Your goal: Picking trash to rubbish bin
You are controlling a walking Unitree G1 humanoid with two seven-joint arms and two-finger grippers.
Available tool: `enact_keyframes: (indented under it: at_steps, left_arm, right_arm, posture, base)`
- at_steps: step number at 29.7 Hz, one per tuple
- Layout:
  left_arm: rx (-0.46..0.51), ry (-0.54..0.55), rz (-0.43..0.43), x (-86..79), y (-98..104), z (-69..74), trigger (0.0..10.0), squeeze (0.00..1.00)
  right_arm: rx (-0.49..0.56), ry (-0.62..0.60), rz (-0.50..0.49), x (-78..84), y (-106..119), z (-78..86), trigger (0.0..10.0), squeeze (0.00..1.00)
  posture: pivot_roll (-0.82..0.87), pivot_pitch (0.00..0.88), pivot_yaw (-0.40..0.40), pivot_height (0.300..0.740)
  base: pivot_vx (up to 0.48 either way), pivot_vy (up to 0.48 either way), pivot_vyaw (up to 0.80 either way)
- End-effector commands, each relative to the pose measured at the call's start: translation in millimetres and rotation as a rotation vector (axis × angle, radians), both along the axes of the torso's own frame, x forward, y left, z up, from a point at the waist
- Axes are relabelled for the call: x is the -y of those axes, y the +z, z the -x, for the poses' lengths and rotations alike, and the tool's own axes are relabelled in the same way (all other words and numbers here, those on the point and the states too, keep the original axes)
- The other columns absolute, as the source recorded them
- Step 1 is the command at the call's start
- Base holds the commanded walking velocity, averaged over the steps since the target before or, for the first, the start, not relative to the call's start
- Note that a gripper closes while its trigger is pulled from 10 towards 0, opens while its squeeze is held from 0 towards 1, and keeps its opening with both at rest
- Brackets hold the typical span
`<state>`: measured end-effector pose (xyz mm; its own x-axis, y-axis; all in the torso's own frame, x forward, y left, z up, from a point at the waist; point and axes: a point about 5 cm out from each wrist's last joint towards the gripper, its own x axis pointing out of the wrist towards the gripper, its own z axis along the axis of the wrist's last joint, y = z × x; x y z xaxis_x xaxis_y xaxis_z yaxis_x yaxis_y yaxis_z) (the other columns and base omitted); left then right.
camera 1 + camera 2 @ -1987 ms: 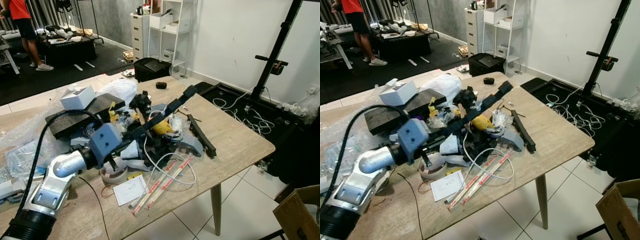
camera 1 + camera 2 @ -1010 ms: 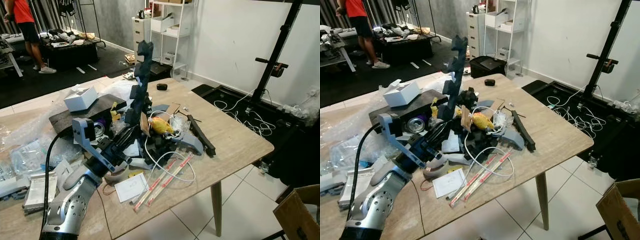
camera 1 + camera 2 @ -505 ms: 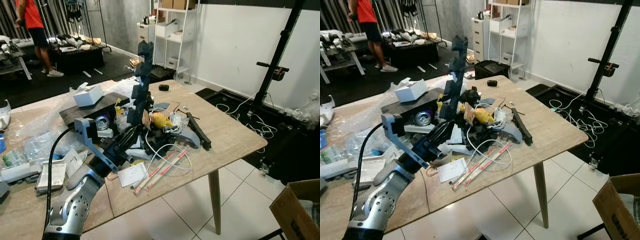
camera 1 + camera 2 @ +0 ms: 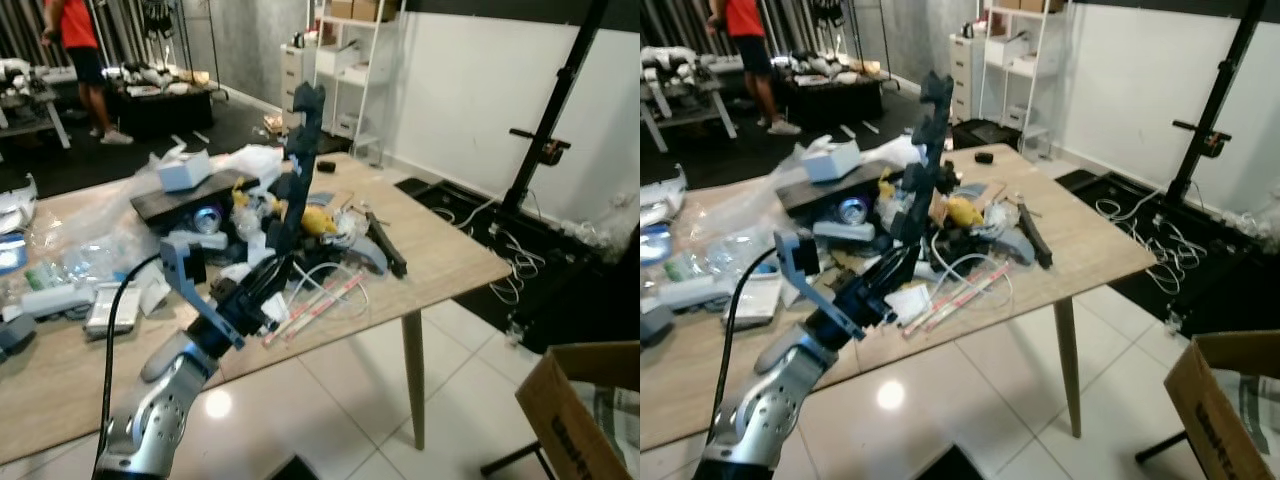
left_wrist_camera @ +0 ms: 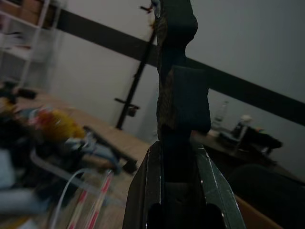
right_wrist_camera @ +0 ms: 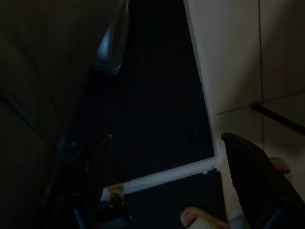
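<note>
Gripping a long black foam strip (image 4: 295, 175) near its lower end, the left gripper (image 4: 262, 290) holds it upright, fingers (image 5: 214, 186) clamped on both sides, above the cluttered wooden table's (image 4: 440, 262) front edge. Cardboard box (image 4: 585, 415) sits on a black-legged stand, well apart to the right. Right gripper (image 6: 167, 191) hangs idle in shade, fingers apart.

No legible text – box (image 4: 1225, 420) print too blurred.
</note>
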<state>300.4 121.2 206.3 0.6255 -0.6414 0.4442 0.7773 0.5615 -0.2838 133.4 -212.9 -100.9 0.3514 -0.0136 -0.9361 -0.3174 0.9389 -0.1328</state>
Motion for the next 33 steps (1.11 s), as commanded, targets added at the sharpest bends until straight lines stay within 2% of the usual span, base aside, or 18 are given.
enact_keyframes:
  at_steps: [1,16,26,33]
  left_arm:
    - [-0.003,-0.013,-0.013,3.6,-1.6,2.0,10.0,0.0]
    - [0.001,-0.046,-0.017,14.0,-2.6,4.0,10.0,0.0]
    - [-0.044,-0.08,-0.048,23.2,-19.2,8.0,10.0,0.0]
    - [-0.086,-0.112,-0.124,34.6,-39.1,12.3,10.0,0.0]
  right_arm:
    - [0.008,-0.007,-0.015,-3.1,0.0,-1.5,10.0,0.0]
    - [0.014,-0.012,-0.001,-0.7,1.1,-3.9,10.0,0.0]
    - [0.02,-0.016,0.015,-0.1,1.8,-5.8,10.0,0.0]
    - [0.034,-0.022,0.02,0.5,3.5,-10.4,10.0,0.0]
  posture:
    - [-0.11,0.106,0.029,0.74]
    - [-0.11,0.104,0.026,0.74]
    - [-0.1,0.1,0.031,0.74]
    - [-0.1,0.097,0.028,0.74]
  base:
    - [-0.3,0.0,0.0]
    - [-0.298,0.0,0.0]
    - [-0.291,0.0,0.0]
    - [0.0,0.0,-0.8]
